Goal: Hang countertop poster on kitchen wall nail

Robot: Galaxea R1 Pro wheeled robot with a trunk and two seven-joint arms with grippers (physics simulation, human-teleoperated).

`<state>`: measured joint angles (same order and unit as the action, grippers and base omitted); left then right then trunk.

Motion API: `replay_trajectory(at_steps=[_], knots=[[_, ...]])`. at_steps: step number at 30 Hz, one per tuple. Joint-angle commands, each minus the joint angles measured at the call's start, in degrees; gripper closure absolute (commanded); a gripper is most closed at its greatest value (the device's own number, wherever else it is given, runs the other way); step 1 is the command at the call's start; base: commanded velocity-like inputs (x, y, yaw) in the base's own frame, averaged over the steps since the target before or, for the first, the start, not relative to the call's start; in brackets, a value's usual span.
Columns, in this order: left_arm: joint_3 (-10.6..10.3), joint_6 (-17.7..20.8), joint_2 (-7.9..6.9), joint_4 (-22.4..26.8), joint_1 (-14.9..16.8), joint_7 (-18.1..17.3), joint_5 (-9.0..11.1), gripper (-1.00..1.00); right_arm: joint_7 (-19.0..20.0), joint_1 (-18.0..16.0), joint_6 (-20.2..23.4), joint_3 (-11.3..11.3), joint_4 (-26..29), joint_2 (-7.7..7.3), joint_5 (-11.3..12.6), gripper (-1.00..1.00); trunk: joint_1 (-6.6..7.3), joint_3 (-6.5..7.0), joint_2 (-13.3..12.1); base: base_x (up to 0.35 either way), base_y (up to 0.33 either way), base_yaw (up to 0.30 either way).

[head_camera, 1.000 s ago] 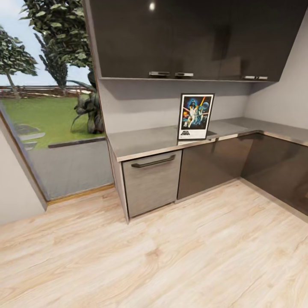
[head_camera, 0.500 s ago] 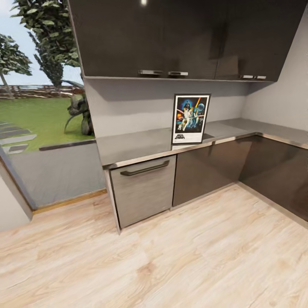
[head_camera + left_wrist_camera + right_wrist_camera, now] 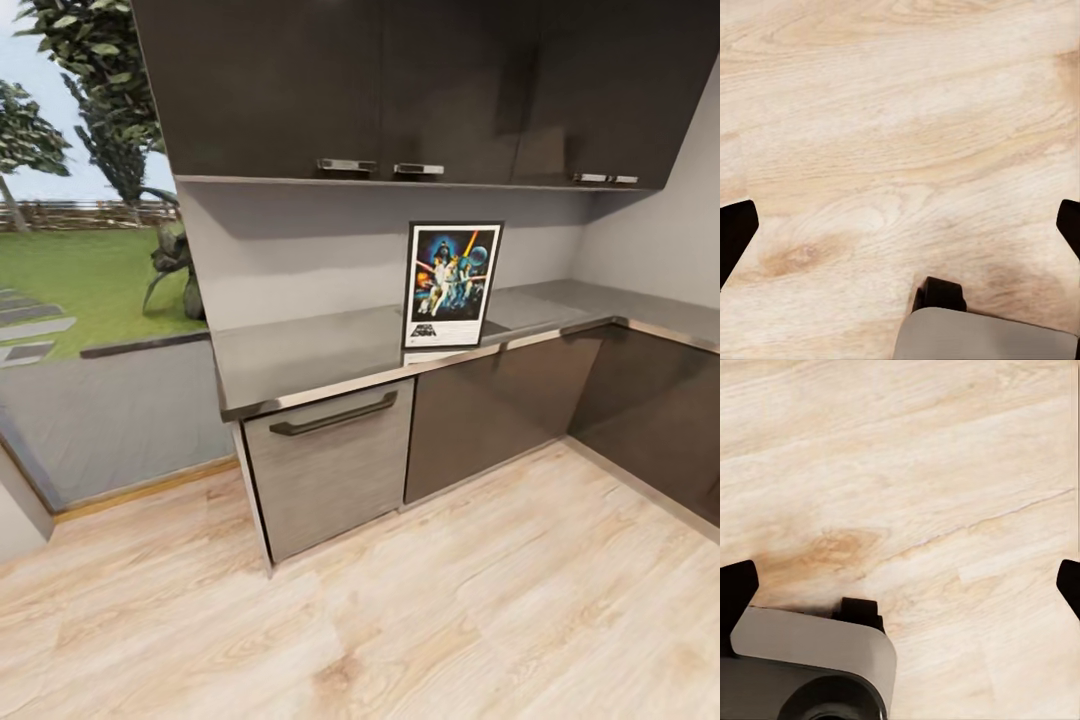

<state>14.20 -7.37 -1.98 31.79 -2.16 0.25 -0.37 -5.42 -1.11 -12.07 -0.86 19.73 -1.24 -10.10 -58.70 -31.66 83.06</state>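
Since the earlier head pictures, the whole view has shifted and the cabinets loom larger, so the camera has been carried closer to the counter; nothing on it has been moved. From the head, the poster (image 3: 452,285) is seen standing upright on the kitchen countertop (image 3: 300,355), near its front edge, apparently leaned back toward the grey wall (image 3: 300,255). In the left wrist view, the left gripper (image 3: 900,225) is held spread, its dark fingertips (image 3: 735,232) at the picture's edges over the wood floor (image 3: 900,112). In the right wrist view, the right gripper (image 3: 900,585) is likewise spread wide and empty, presumably kept ready during the approach.
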Motion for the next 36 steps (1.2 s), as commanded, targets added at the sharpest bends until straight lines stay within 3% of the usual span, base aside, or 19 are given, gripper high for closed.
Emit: replay_trajectory(at_steps=[1,5,9,11,12,17,21,23,26,29,31,32,34,35,36], knots=[[0.06,-0.10,-0.04,0.07,-0.02,0.02,-0.03,-1.00,-0.38,-0.05,-0.33,-0.07,0.09,-0.02,-0.56,-1.00,-0.03,-0.04,0.02,0.270,-0.001,0.000],[0.26,-0.32,-1.56,0.03,-0.04,-0.09,0.68,-1.00,-0.47,-0.10,-5.34,0.63,5.62,0.15,-0.53,-1.00,-0.03,-0.04,0.02,0.125,0.000,0.000],[0.44,-2.18,-2.13,-0.03,-0.04,-0.16,1.18,-1.00,-0.89,-0.11,-6.32,1.00,13.36,0.59,-0.59,-1.00,-0.03,-0.04,0.02,0.031,0.000,0.000],[0.50,-3.47,-2.27,-0.07,-0.04,-0.17,1.28,-1.00,-1.86,-0.12,-4.15,1.06,20.09,1.07,-0.59,-1.00,-0.03,-0.04,0.02,0.011,0.000,0.000],[0.53,-4.03,-2.32,-0.07,-0.04,-0.17,1.30,-1.00,-2.68,-0.12,-0.29,1.07,25.58,1.65,-0.54,-1.00,-0.03,-0.04,0.02,0.006,0.000,0.000],[0.56,-4.81,-2.38,-0.12,-0.04,-0.18,1.33,-1.00,-4.00,-0.12,10.90,0.98,41.15,3.77,-0.40,-1.00,-0.03,-0.04,0.02,0.003,0.000,0.000],[0.56,-4.98,-2.41,-0.12,-0.04,-0.21,1.33,-1.00,-4.91,-0.28,15.95,0.87,55.31,6.67,-0.37,-1.00,-0.03,-0.04,0.02,0.000,0.000,0.000],[0.56,-4.99,-2.41,-0.13,-0.04,-0.20,1.33,-1.00,-5.81,-0.95,18.53,0.80,58.94,7.15,-0.37,-1.00,-0.03,-0.04,0.02,0.000,0.000,0.000],[0.56,-5.01,-2.42,-0.14,-0.03,-0.22,1.33,-1.00,-8.71,-4.45,24.24,0.22,63.70,7.68,-0.36,-1.00,-0.03,-0.04,0.02,0.000,0.000,0.000],[0.56,-5.02,-2.42,-0.12,-0.04,-0.23,1.33,-1.00,-13.80,-11.98,29.96,-2.66,65.89,8.33,0.07,-1.00,-0.03,-0.04,0.02,0.000,0.000,0.000],[0.52,-5.02,-2.42,-0.12,-0.04,-0.24,1.33,-1.00,-16.89,-16.45,33.27,-4.53,66.35,8.56,1.81,-1.00,-0.03,-0.04,0.02,0.000,0.000,0.000],[0.50,-5.02,-2.42,-0.09,-0.04,-0.25,1.33,-1.00,-21.80,-22.79,37.11,-6.95,66.12,8.75,6.68,-1.00,-0.03,-0.04,0.02,0.000,0.000,0.000],[0.49,-5.02,-2.42,-0.08,-0.03,-0.25,1.33,-1.00,-24.82,-25.93,38.35,-8.35,65.40,8.80,9.82,-1.00,-0.03,-0.04,0.02,0.000,0.000,0.000],[0.49,-5.02,-2.42,-0.07,-0.03,-0.25,1.33,-1.00,-28.67,-29.28,39.14,-10.37,63.88,8.83,13.12,-1.00,-0.03,-0.04,0.02,0.000,0.000,0.000],[0.49,-5.02,-2.42,-0.07,-0.03,-0.25,1.33,-1.00,-30.43,-30.75,39.42,-11.34,63.10,8.84,14.50,-1.00,-0.03,-0.04,0.02,0.000,0.000,0.000]])
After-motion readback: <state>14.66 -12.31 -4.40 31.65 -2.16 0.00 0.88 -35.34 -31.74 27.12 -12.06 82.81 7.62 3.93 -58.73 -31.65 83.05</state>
